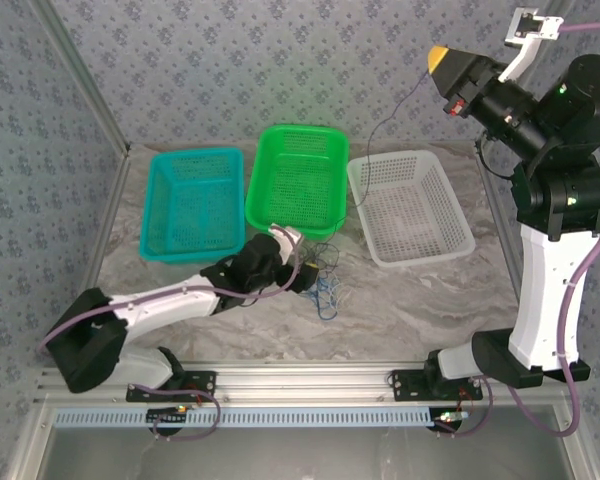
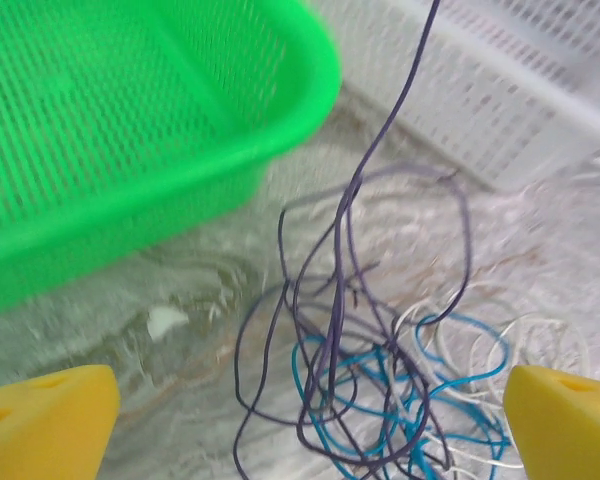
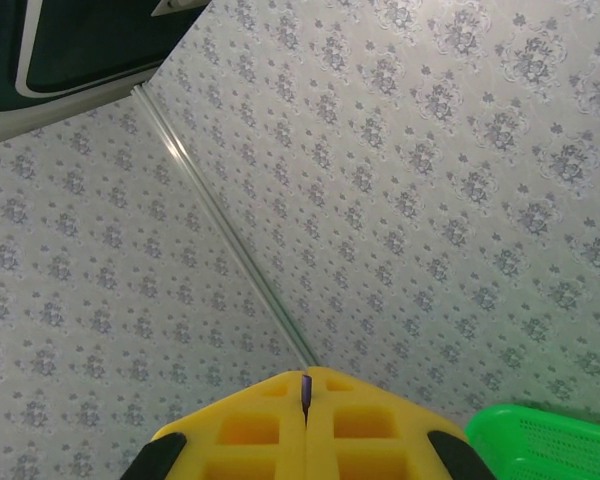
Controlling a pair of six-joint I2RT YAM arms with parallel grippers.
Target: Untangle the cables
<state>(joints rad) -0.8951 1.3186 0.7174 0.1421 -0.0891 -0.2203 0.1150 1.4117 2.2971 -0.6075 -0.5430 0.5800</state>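
Note:
The cables point(image 1: 326, 284) lie in a loose tangle on the marble tabletop in front of the green basket. In the left wrist view the blue cable point(image 2: 295, 356), the whitish cable point(image 2: 404, 314) and loops of the dark purple cable point(image 2: 238, 370) overlap. My left gripper point(image 1: 310, 276) is low beside the heap and open, its yellow fingertips point(image 2: 45, 420) wide apart with the tangle between them point(image 2: 305, 430), touching nothing. One purple strand point(image 1: 372, 140) rises slack from the heap to my right gripper point(image 1: 438, 57), held high at the back right. It is shut on that cable's end point(image 3: 305, 392).
Three baskets stand in a row behind the tangle: teal point(image 1: 195, 152), green point(image 1: 302, 130) and white point(image 1: 395, 157). The green basket's wall point(image 2: 130, 200) is close to my left gripper. Patterned walls enclose the table on the left and back.

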